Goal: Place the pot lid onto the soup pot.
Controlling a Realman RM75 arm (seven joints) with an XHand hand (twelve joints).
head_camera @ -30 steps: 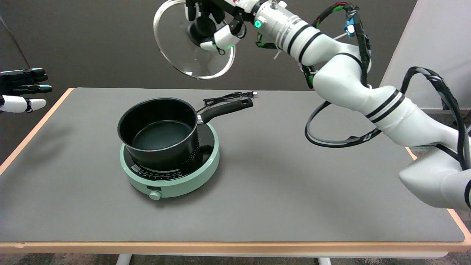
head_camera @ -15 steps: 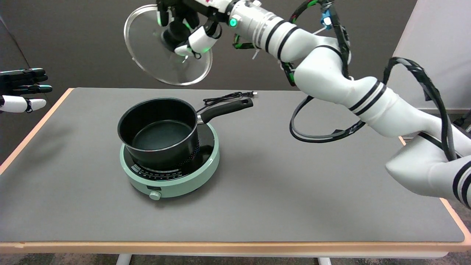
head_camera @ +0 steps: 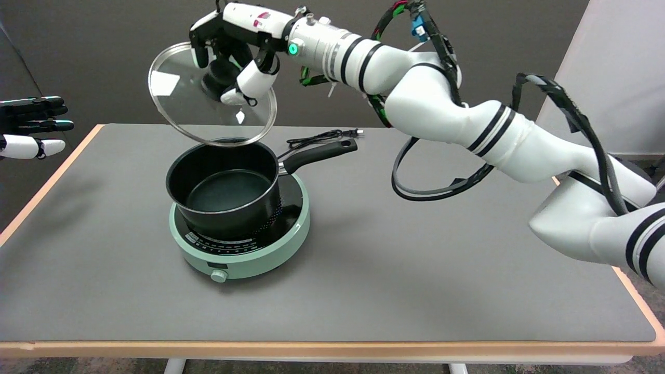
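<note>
You are holding the pot lid in the air above the soup pot.

Your right hand (head_camera: 228, 65) is gripping the glass pot lid (head_camera: 179, 109) by its black knob, fingers curled around it, and the lid is hanging tilted, its lower rim just over the far edge of the soup pot (head_camera: 223, 184) without clearly touching it. The pot is sitting open on the green cooker (head_camera: 244, 259) on the table (head_camera: 415, 270), its handle pointing toward the far right, with a black cord (head_camera: 322, 137) lying behind it.
</note>
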